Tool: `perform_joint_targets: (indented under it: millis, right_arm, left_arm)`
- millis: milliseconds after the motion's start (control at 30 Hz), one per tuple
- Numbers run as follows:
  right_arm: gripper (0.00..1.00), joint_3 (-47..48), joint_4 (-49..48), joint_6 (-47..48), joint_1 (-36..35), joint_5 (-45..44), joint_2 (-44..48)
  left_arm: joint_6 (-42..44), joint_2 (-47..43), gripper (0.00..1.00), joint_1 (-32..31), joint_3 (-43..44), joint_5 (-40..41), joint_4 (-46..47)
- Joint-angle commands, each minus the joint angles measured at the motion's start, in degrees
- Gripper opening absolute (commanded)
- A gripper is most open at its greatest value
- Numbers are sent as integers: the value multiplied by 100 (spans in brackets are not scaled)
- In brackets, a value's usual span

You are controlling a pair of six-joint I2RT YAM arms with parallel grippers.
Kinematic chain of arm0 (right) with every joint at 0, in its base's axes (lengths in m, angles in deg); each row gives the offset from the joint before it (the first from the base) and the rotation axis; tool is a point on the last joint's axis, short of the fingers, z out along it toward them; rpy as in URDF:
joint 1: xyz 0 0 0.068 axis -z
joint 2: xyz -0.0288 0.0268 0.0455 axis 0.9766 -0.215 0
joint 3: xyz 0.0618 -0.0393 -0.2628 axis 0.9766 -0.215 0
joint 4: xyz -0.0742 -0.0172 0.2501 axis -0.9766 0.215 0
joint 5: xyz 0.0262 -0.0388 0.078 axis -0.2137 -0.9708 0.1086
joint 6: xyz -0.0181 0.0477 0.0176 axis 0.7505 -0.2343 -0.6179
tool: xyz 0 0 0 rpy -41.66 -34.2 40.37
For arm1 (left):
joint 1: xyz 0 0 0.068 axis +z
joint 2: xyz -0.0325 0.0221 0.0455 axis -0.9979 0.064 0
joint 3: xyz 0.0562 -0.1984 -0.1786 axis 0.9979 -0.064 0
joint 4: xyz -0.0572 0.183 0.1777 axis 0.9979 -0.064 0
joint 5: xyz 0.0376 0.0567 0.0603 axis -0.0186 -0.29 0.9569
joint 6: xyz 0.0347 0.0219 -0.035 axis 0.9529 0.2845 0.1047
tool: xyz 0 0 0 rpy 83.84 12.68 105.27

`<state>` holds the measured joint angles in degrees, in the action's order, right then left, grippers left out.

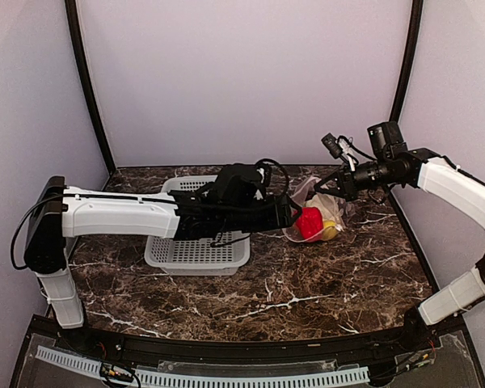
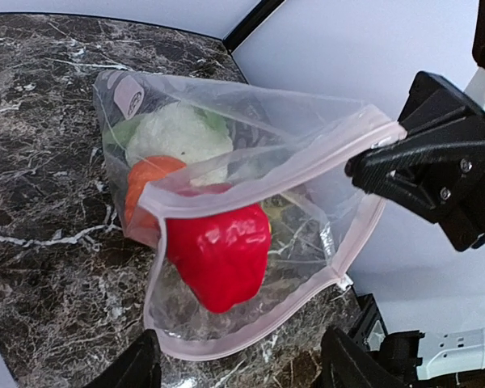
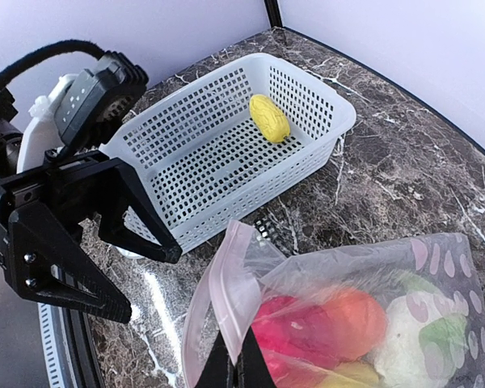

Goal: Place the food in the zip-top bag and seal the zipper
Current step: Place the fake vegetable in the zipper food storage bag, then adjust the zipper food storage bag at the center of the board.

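Black-fingered and spread wide, holding nothing: left end effector (image 3: 153, 284), hanging just past the right side of the white mesh basket (image 3: 250, 190), facing the open mouth of the zip-top bag (image 2: 307, 121). Pinched tight on the pinkish-white zipper (image 2: 226, 354) at one mouth corner: right end effector (image 3: 233, 360). Inside the bag: red pepper (image 2: 218, 250) at the lip, orange piece (image 2: 149, 174) and whitish cabbage-like piece (image 2: 178, 133) deeper. Left in the basket: one yellow oval piece (image 3: 268, 117), near the short end wall farthest from the left end effector, long axis seemingly across the basket's width. Probably calls for the nearer left end effector to back over the basket rim and descend; bare mesh floor on most sides, end wall close.
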<state>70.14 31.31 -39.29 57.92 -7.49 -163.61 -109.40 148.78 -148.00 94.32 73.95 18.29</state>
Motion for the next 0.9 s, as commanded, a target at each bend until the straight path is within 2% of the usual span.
perform_joint_targets:
  millis: [0, 100, 200, 267, 467, 633, 700, 867]
  right_arm:
    - [0, 49, -189, -53, 32, 148, 3]
    - [0, 49, -182, -55, 35, 159, -18]
    - [0, 41, -185, -53, 46, 154, -10]
    - [0, 36, -189, -61, 50, 166, -2]
    - [0, 25, -188, -46, 61, 159, -9]
    - [0, 228, -41, -102, 59, 88, -126]
    - [0, 696, 302, -55, 71, -329, -213]
    - [0, 2023, 841, 71, 216, -2385, -491]
  left_arm:
    - [164, -152, 64, -41, -349, 424, -262]
    - [70, 93, 60, -38, -215, 308, -315]
    - [17, 274, 46, -44, -123, 332, -274]
    - [4, 409, 42, -41, 30, 457, -320]
    - [-72, 891, 39, 83, 526, 452, -614]
    - [10, 969, 8, 171, 612, 215, -119]
    - [161, 901, 2, 191, 888, 84, -240]
    - [373, 259, 1, 138, 1427, -293, -204]
